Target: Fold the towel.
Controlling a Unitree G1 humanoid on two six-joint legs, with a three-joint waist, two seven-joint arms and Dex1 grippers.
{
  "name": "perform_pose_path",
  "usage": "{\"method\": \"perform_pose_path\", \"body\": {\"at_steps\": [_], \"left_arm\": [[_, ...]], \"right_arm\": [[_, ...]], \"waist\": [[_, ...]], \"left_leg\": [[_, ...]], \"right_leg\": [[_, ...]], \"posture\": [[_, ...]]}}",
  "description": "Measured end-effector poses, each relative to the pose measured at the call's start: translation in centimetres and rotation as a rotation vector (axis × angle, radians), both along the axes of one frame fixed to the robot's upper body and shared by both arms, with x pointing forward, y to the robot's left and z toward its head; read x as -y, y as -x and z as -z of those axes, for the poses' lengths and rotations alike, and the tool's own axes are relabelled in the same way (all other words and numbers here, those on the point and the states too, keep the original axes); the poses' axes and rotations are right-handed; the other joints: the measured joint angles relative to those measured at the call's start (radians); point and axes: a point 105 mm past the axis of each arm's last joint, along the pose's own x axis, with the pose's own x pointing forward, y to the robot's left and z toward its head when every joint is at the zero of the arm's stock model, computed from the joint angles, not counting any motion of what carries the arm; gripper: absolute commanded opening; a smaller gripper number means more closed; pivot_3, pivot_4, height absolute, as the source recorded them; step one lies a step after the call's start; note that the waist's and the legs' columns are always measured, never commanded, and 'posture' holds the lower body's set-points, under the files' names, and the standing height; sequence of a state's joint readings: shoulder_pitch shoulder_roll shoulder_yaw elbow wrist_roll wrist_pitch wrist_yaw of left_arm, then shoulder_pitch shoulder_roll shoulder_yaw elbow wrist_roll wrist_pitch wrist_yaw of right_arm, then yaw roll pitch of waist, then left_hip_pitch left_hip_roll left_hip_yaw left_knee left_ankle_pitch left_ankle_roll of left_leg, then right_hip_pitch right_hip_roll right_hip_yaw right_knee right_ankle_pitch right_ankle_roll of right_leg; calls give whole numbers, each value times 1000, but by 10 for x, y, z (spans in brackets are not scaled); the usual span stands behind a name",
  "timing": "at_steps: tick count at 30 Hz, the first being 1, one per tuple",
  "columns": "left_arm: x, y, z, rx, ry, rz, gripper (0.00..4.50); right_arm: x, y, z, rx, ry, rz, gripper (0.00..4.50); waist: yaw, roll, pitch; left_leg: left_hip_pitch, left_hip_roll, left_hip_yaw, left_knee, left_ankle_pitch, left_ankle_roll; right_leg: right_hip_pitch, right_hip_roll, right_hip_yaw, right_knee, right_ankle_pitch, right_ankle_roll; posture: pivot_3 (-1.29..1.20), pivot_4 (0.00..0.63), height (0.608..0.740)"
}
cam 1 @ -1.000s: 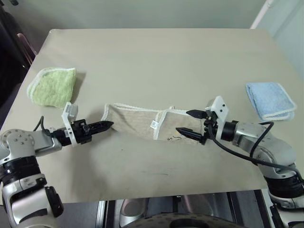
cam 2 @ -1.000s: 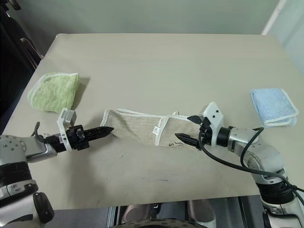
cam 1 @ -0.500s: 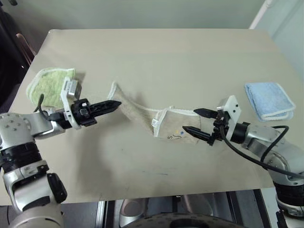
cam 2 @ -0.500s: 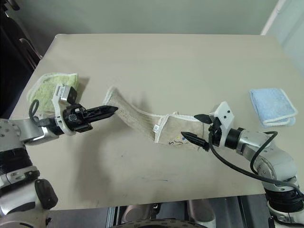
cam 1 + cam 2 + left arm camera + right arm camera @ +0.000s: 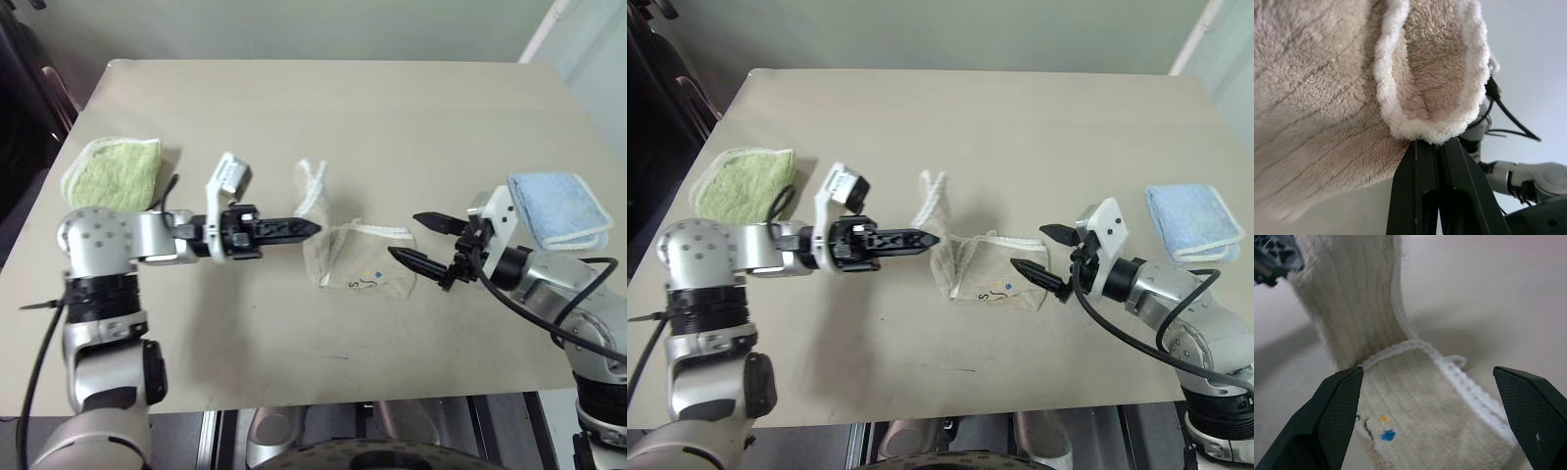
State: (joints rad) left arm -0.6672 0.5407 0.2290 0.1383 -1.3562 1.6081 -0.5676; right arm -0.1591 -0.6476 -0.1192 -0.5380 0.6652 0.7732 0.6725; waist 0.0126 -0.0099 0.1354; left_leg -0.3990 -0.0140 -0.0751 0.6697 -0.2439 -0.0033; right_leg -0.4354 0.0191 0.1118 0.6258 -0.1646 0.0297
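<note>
The beige towel (image 5: 358,262) with white corded edging lies in the middle of the table, folded over itself, with small printed marks on its near part. Its left end (image 5: 312,188) stands lifted and bunched above the rest. My left gripper (image 5: 312,227) is shut on that lifted end, pointing level toward the right; in the left wrist view the white-edged fold (image 5: 1430,93) sits pinched at the fingertips. My right gripper (image 5: 421,239) hovers open just right of the towel's right edge, nothing between its fingers; the right wrist view looks over the towel (image 5: 1420,401).
A folded green towel (image 5: 110,173) lies at the table's left edge. A folded light blue towel (image 5: 555,204) lies at the right edge, behind my right arm. The tan tabletop (image 5: 323,108) stretches bare toward the far side.
My left gripper has carried the towel's left end up and to the right, over the middle, so the cloth's left half now stands raised. My right gripper drew slightly right and stays open.
</note>
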Motion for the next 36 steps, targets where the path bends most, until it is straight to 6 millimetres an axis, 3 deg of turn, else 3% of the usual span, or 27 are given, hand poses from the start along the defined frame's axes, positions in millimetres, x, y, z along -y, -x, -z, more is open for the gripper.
{"method": "perform_pose_path", "body": {"at_steps": [9,14,25,36], "left_arm": [[48,7,27,-54,-61,141,37],[97,18,51,-30,-137,270,37],[120,8,73,41,-180,281,37],[114,-17,61,106,-186,173,37]], "right_arm": [[14,2,-8,22,-11,83,4500],[23,7,-12,34,-5,137,4500],[35,11,-13,37,3,215,4500],[40,12,-15,39,5,235,4500]], "waist": [[1,0,0],[15,-1,1],[13,-1,1],[14,-1,1]], "left_leg": [[0,-1,0,3,1,1],[1,-4,-1,7,-2,9],[1,-5,-1,12,-9,18],[-1,-5,-1,11,-9,18]], "right_leg": [[2,0,1,0,-4,12],[6,-3,2,-1,-4,16],[8,-3,2,-2,-4,19],[10,-3,2,-9,-2,22]], "posture": [[0,150,740],[0,150,740],[0,150,740],[0,150,740]]}}
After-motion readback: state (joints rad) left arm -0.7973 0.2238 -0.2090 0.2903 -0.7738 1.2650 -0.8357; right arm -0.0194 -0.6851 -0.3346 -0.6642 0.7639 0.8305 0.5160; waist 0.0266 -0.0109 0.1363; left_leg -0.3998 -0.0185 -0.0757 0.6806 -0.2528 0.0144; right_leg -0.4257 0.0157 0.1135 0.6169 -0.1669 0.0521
